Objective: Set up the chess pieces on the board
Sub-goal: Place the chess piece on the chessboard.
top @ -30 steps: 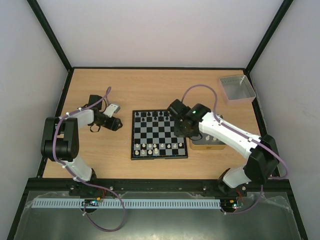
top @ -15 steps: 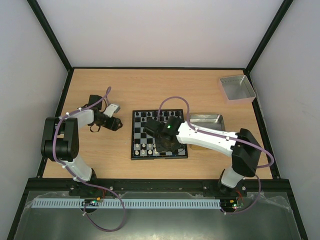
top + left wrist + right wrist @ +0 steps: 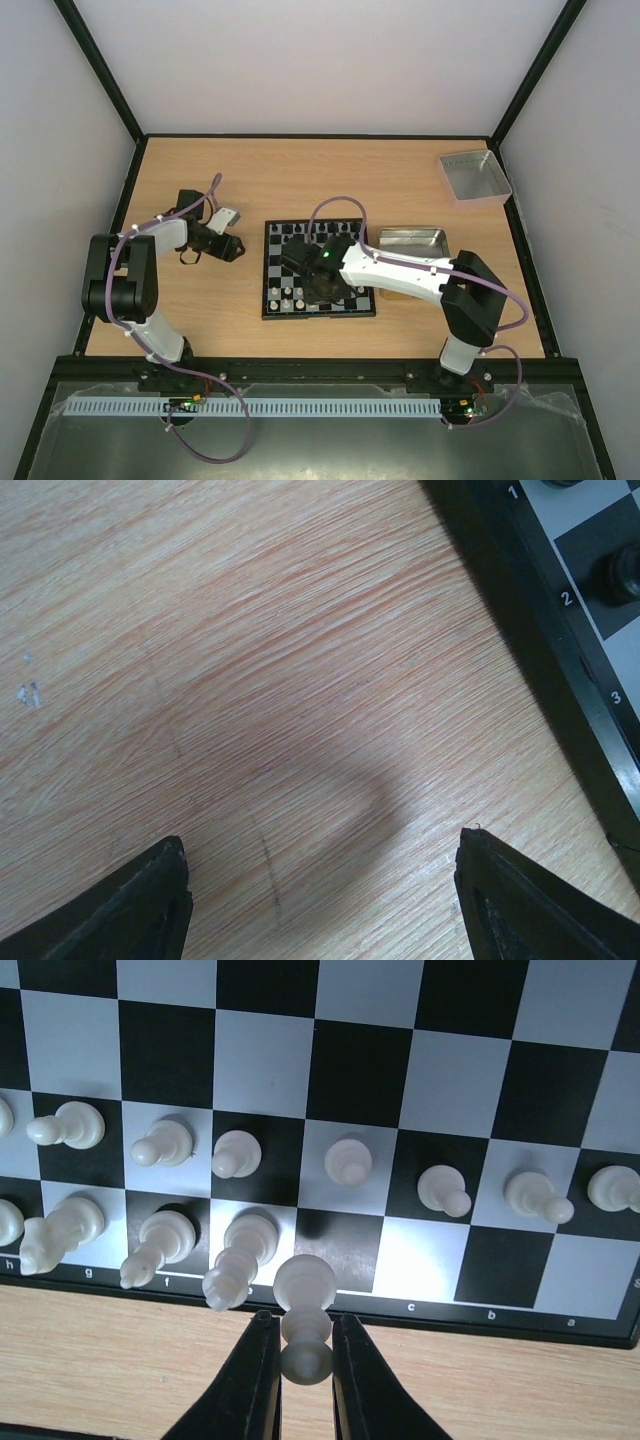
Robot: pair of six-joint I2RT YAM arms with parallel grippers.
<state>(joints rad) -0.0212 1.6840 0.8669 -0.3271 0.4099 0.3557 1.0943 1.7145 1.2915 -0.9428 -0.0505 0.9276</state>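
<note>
Right tool (image 3: 305, 1345), pinching white piece (image 3: 303, 1305), shifted left over the board (image 3: 360, 1070).

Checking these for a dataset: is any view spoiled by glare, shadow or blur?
Top external: even light, chess pieces tiny. Left wrist: soft grey shadow on the table between the left gripper's dark, blurred fingers. Right wrist: pale glare on the board's near squares; the white piece in the right gripper looks slightly soft.

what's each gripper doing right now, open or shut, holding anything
left gripper: open, empty, over bare table beside the board
right gripper: closed on a white chess piece at the board's near edge
</note>
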